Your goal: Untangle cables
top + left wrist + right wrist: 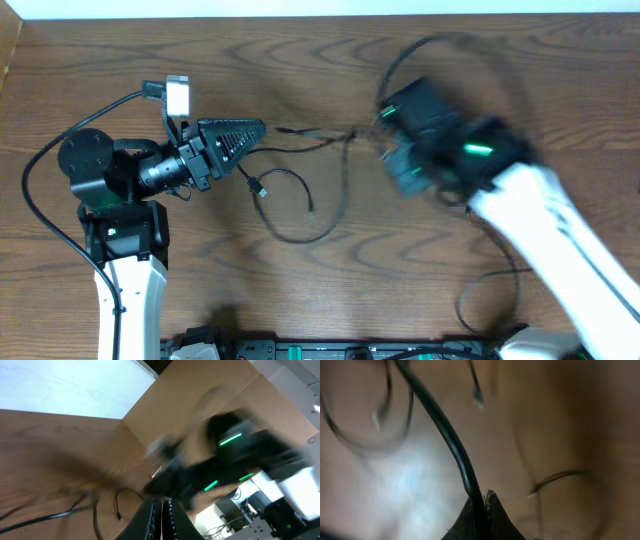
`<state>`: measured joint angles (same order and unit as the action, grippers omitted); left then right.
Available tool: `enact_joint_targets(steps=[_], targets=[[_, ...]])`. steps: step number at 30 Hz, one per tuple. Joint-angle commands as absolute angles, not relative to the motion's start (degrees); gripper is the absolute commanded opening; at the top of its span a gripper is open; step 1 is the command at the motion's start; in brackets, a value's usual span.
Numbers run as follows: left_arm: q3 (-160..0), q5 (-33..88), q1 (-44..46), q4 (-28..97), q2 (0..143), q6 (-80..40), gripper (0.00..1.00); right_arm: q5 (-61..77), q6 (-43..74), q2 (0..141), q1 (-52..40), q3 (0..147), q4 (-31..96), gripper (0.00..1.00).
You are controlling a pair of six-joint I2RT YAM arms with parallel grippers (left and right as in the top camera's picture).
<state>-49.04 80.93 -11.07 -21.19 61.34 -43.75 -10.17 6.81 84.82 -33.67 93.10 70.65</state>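
Note:
A thin black cable (300,236) lies in a loose loop at mid-table, with small plug ends (260,188) nearby. Thin strands run from the tangle point (350,135) left to my left gripper (258,129). That gripper is shut, and a thin light strip shows between its jaws (161,515); a black cable loop (117,505) lies below them. My right gripper (482,502) is shut on the black cable (445,435), which runs up and to the left from the jaws. The right arm (430,140) is blurred just right of the tangle.
The table is brown wood with a white strip along its far edge (320,8). A thick black robot wire (480,290) loops near the right arm's base. Equipment lines the front edge (300,350). A white-faced camera is mounted on the left arm's wrist.

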Motion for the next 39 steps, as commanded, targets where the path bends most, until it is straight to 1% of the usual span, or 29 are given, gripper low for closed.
enact_joint_targets(steps=[1, 7, 12, 19, 23, 26, 29, 32, 34, 36, 39], targets=[[-50.04, 82.08, -10.90, -21.52, 60.97, -43.99, 0.07, -20.58, 10.26, 76.84, -30.33, 100.86, 70.94, 0.01], [-50.04, 82.08, -10.90, -21.52, 60.97, -43.99, 0.08, -29.04, 10.24, 66.02, -21.78, 109.65, 69.32, 0.01], [-50.04, 82.06, -10.90, -21.52, 60.97, -43.59, 0.07, -40.14, 10.26, 57.34, -16.23, 111.44, 68.10, 0.01], [-50.04, 82.06, -10.90, -21.52, 60.97, -43.57, 0.07, -57.04, 10.50, 49.30, -14.98, 111.44, 66.78, 0.01], [-50.04, 82.04, -10.90, -21.52, 60.97, -43.48, 0.08, -68.31, 14.59, 46.41, -14.98, 111.44, 66.83, 0.01], [-49.98, 81.87, -10.92, -21.50, 60.99, -41.80, 0.07, -74.24, 16.14, 44.95, -14.98, 111.42, 66.83, 0.01], [-49.93, 79.99, -11.84, -20.29, 61.21, -37.58, 0.07, -78.32, 16.27, 44.10, -15.00, 111.44, 66.83, 0.01], [-49.93, 70.76, -15.11, -12.97, 61.67, -33.08, 0.07, -80.51, 16.23, 44.07, -15.05, 111.42, 67.16, 0.01], [-49.93, 59.79, -17.93, -4.71, 61.95, -29.43, 0.07, -80.49, 16.16, 44.07, -15.05, 111.37, 68.01, 0.01], [-49.93, 43.97, -20.60, 5.43, 62.17, -26.59, 0.07, -80.49, 16.16, 44.07, -15.05, 111.37, 68.77, 0.01], [-49.93, 15.27, -23.38, 20.49, 62.46, -29.32, 0.08, -80.47, 16.23, 44.07, -15.07, 111.35, 69.32, 0.01]])
